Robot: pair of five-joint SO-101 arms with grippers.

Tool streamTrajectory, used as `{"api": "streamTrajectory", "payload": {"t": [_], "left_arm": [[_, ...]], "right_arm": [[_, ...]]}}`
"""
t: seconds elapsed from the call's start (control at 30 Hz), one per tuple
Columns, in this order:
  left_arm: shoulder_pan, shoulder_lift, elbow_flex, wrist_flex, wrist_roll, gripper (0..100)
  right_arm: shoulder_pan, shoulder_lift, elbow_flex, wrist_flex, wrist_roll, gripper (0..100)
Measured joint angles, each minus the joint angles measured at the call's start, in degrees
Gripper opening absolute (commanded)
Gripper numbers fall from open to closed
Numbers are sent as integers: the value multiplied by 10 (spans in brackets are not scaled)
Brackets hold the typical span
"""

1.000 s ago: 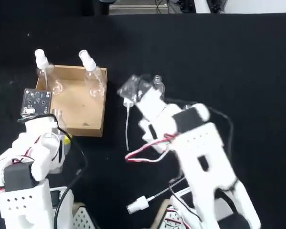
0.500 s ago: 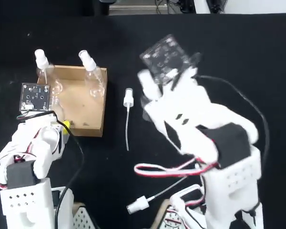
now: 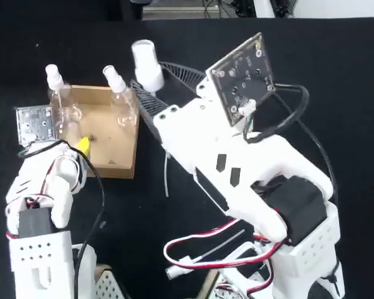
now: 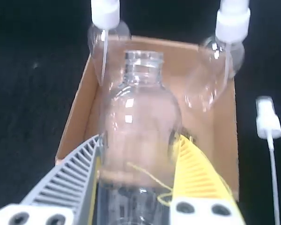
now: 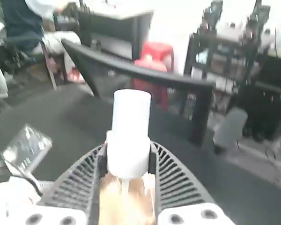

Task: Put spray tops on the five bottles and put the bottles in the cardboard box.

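Bottle point(image 4: 138, 126) in the left jaws has its base cut off.

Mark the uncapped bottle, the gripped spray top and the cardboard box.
uncapped bottle point(image 4: 138, 117): left wrist view, on its clear body.
gripped spray top point(image 5: 129, 140): right wrist view, on its white collar.
cardboard box point(image 3: 109, 146): high view, on its bare floor.

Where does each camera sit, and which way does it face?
High view: fixed above the table, looking down on the cardboard box, left arm and right arm.
Left wrist view: on the left arm, facing along the left gripper, shut on an uncapped bottle, toward the box.
Right wrist view: on the right arm, facing the room past the right gripper, shut on a spray top.
Shared: high and left wrist views show the box and two capped bottles.
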Motion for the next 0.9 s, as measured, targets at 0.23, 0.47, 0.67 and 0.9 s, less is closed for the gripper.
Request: {"api": "streamTrajectory", "payload": {"t": [0.23, 0.47, 0.67, 0.9], "left_arm": [[0, 0, 14, -42, 1, 31], [0, 0, 30, -92, 1, 31], [32, 0, 39, -185, 1, 31], [135, 0, 102, -354, 1, 31]], "right_arm": [[0, 0, 0, -47, 0, 11], [0, -3, 0, -48, -58, 11], [1, -4, 0, -48, -69, 11], [72, -4, 0, -73, -72, 11]]}}
